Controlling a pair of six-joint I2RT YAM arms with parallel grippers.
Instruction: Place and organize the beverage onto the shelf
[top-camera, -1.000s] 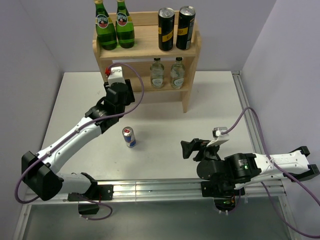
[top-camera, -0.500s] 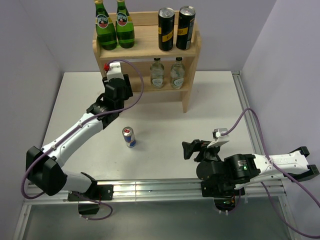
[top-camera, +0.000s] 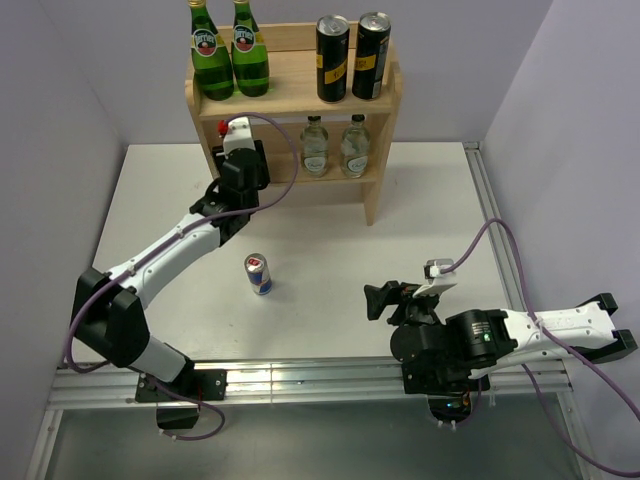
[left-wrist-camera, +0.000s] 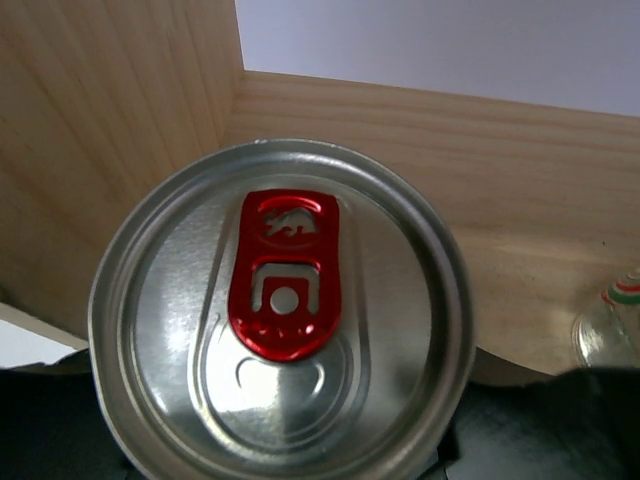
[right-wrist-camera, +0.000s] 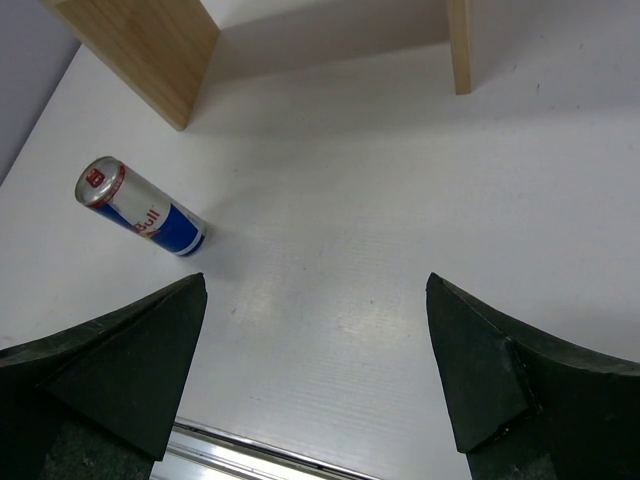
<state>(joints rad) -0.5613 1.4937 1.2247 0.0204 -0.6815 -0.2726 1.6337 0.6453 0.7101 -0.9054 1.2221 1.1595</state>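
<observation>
Two tall black-and-yellow cans (top-camera: 332, 58) stand at the right of the shelf's (top-camera: 290, 88) top board, with two large green glass bottles (top-camera: 212, 52) at its left. On the lower board, two clear dark-capped bottles (top-camera: 314, 146) stand side by side, right of the middle.

At the left end of that lower tier, the left gripper (top-camera: 232, 135) reaches in from the front with a slim blue-silver-red can (left-wrist-camera: 283, 310) upright between its jaws. The wrist camera looks straight down on the silver lid and red tab, with the side panel on the left, the back rail behind, and one of the clear bottles at the right edge. The jaws seem to pinch the can's body, though only dark slivers of them show under the lid. Whether its base touches the board I cannot tell.

A second slim can (top-camera: 259, 273) stands upright on the white table (top-camera: 420, 220), out in front of the shelf and well apart from it, between the two arms.

The right gripper (right-wrist-camera: 310, 370) hangs well above the near part of the table, pointing left toward that can, its fingers (right-wrist-camera: 110, 370) spread wide with nothing between them.
</observation>
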